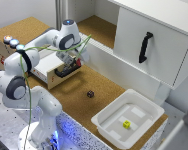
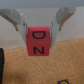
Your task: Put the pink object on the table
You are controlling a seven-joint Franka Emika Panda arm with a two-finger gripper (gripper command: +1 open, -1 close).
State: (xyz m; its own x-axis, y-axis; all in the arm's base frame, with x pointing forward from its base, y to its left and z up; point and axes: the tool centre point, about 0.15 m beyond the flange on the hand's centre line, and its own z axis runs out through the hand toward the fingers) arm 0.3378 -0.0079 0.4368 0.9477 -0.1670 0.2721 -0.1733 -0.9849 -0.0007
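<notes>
The small pinkish-red block [image 2: 38, 42] with dark letters sits clamped between the fingers of the end effector [image 1: 79, 62], raised above the brown cork desk [image 1: 106, 90], left of centre in the exterior view. A small dark cube [image 1: 90, 93] lies near centre; a yellow-green cube [image 1: 126, 124] rests inside the white plastic tub [image 1: 150, 108] at lower right
</notes>
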